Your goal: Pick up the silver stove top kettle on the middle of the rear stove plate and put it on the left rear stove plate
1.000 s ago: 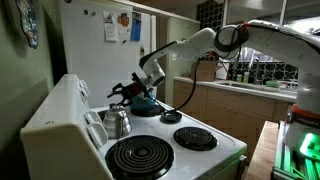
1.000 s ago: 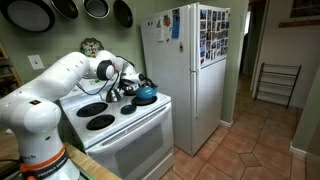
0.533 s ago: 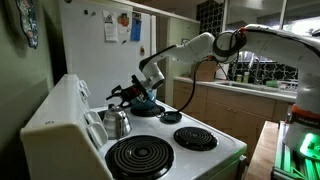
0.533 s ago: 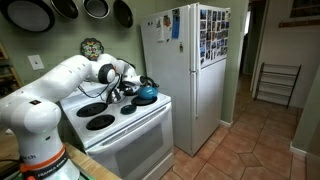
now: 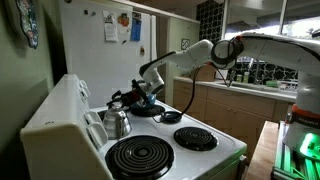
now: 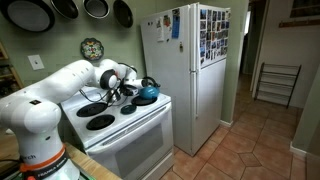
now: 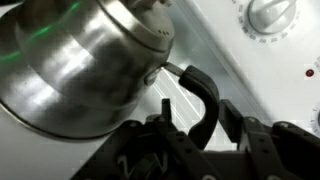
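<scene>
The silver stove top kettle [image 5: 117, 123] stands by the stove's back panel, between the burners. In the wrist view its shiny dome [image 7: 80, 65] fills the upper left and its black arched handle [image 7: 205, 88] runs down between my fingers. My gripper [image 7: 198, 108] is open, one finger on each side of the handle with gaps showing. In an exterior view the gripper [image 5: 124, 98] hovers just above the kettle. The largest coil burner, the left rear stove plate [image 5: 140, 157], lies bare next to the kettle. The arm partly hides the silver kettle in the other exterior view.
A teal-blue kettle [image 5: 148, 103] [image 6: 146, 93] sits on the far rear burner, close to my gripper. Smaller coil burners [image 5: 195, 138] [image 5: 171, 117] lie at the stove's front. The back panel with knobs [image 7: 268, 14] is close behind. A white fridge [image 6: 190, 70] stands beside the stove.
My gripper has moved down and toward the back panel, away from the teal kettle, and now straddles the silver kettle's handle. The teal kettle has shifted slightly; the silver one has not moved.
</scene>
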